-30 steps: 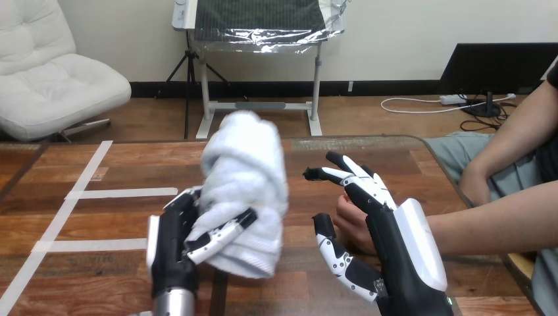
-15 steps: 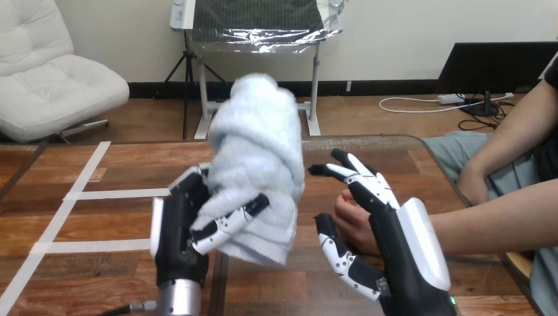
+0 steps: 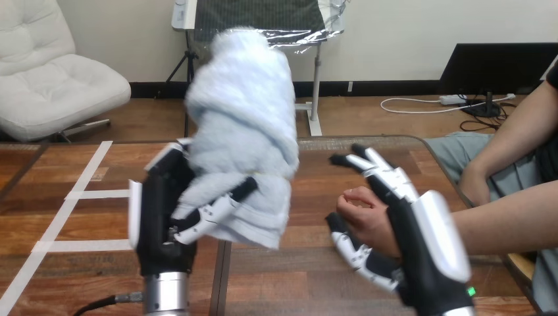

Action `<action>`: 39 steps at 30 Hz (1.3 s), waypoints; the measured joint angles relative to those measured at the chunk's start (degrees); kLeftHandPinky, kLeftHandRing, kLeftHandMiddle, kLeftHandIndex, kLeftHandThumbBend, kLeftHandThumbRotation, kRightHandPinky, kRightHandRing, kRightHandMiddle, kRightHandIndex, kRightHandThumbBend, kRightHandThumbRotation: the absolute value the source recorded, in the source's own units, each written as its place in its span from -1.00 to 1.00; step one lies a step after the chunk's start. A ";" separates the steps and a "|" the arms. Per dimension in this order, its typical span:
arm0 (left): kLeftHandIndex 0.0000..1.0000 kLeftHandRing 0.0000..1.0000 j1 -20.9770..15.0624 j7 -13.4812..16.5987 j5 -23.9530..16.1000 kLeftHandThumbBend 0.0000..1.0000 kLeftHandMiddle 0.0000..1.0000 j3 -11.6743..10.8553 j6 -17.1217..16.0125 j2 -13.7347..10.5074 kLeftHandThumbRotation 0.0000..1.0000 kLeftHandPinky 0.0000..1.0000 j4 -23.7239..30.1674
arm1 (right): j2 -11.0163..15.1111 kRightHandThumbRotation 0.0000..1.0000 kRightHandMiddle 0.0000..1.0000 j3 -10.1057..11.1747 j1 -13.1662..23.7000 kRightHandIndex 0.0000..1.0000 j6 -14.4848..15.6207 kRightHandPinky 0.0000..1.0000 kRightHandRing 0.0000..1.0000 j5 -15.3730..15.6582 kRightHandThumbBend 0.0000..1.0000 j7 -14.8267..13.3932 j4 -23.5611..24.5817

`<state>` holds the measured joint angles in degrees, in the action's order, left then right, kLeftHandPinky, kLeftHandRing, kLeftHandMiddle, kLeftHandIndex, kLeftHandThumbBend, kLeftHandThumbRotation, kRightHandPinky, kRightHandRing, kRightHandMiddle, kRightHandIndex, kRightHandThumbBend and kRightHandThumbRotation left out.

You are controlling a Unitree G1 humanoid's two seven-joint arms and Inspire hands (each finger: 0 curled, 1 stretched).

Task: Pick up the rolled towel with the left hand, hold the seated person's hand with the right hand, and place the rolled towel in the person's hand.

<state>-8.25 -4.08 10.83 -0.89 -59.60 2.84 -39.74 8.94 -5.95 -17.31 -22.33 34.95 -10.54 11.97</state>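
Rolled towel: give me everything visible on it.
The rolled towel is white, fluffy, terry-looking cloth, wound into a thick roll with twisted folds and a loose edge at the bottom. It stands nearly upright, held above the table. The left hand grips its lower part, fingers curled across the front. It hangs apart from the person's hand to its right.

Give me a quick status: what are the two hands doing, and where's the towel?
Left hand shut on rolled towel, raised upright. Right hand open, beside person's hand. Nothing between towel and person's hand.
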 measured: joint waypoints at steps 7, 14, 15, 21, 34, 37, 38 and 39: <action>0.01 -0.32 1.05 -0.16 -0.06 0.21 -0.18 0.08 -0.50 0.06 -1.00 -0.46 1.14 | 2.66 -1.00 0.85 2.83 1.09 0.68 4.40 0.62 0.76 2.91 0.36 1.13 2.63; 0.00 -0.33 2.22 -0.36 -0.19 0.20 -0.18 0.36 -0.32 0.08 -1.00 -0.47 1.16 | 6.53 -1.00 0.85 5.79 2.79 0.70 9.43 0.58 0.79 6.01 0.52 4.33 4.75; 0.00 -0.33 2.39 -0.40 -0.22 0.20 -0.18 0.41 -0.28 0.08 -1.00 -0.47 1.16 | 7.29 -1.00 0.85 6.21 3.08 0.70 10.12 0.58 0.80 6.52 0.55 4.92 4.89; 0.00 -0.33 3.32 -0.39 -0.54 0.21 -0.18 0.47 -0.23 0.16 -1.00 -0.47 1.17 | 12.27 -1.00 0.85 8.50 5.02 0.71 12.82 0.60 0.84 7.81 0.64 8.76 4.82; 0.00 -0.32 4.29 0.00 -1.96 0.21 -0.18 0.50 -0.25 0.28 -1.00 -0.45 1.25 | 22.30 -1.00 0.76 10.30 10.27 0.67 19.38 0.61 0.77 10.02 0.80 19.63 3.69; 0.00 -0.32 4.37 -0.07 -2.03 0.21 -0.18 0.55 -0.26 0.29 -1.00 -0.45 1.27 | 23.77 -1.00 0.75 10.26 11.54 0.66 20.39 0.59 0.75 10.42 0.82 22.25 3.15; 0.00 -0.32 4.39 -0.09 -2.02 0.21 -0.18 0.57 -0.26 0.29 -1.00 -0.45 1.27 | 24.28 -1.00 0.75 10.20 12.06 0.66 20.74 0.58 0.75 10.59 0.82 23.27 2.96; 0.00 -0.32 4.39 -0.12 -2.01 0.21 -0.18 0.61 -0.26 0.29 -1.00 -0.45 1.27 | 24.82 -1.00 0.75 10.09 12.55 0.66 21.12 0.58 0.75 10.78 0.82 24.28 2.74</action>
<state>-3.86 -4.20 8.82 -0.28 -59.86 3.13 -38.46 33.76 4.14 -4.76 -1.21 45.73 13.74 14.71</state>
